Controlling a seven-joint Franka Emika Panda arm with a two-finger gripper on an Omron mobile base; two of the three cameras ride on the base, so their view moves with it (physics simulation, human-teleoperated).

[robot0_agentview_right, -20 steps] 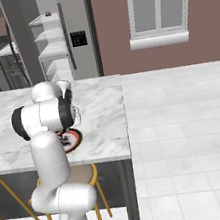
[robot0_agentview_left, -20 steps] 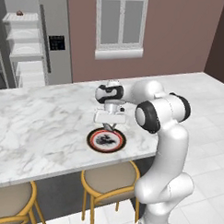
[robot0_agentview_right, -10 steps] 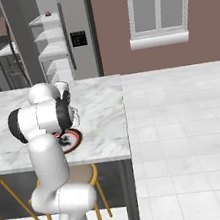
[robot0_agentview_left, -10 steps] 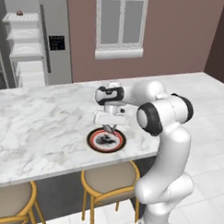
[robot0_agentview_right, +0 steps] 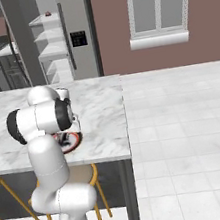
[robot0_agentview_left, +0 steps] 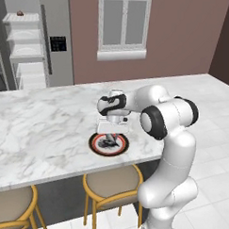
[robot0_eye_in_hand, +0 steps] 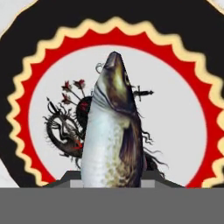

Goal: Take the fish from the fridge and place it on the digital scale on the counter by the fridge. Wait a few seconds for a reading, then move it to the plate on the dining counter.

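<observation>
**Fish hanging right over the plate**

While the white arm reaches out over the long white grey-veined marble table point(robot0_agentview_left: 40, 127), its end effector point(robot0_agentview_left: 112, 133) points straight down and sits just above the round plate with the black rim, red ring and pale grey centre point(robot0_agentview_left: 108, 144). In the hand view the slender dark-backed, pale-bellied fish point(robot0_eye_in_hand: 114, 131) rises from between the two finger tips, head pointing away from the end effector, and the fingers are clamped around the middle of its body. Directly beyond the fish is the plate's centre point(robot0_eye_in_hand: 175, 109), which has a dark dragon-ish drawing on it, with a wavy cream line between the red ring and the black rim. Can't tell from these shots if the fish's head is touching the plate or just above it.

Well beyond the end effector, past the far edge of the table, stands the tall grey-silver fridge point(robot0_agentview_left: 56, 43) with its white shelves showing. Tan round stools point(robot0_agentview_left: 111, 182) tuck under the table's near edge, below the end effector. From the right base view the plate point(robot0_agentview_right: 71, 141) peeks out beside the arm.
</observation>
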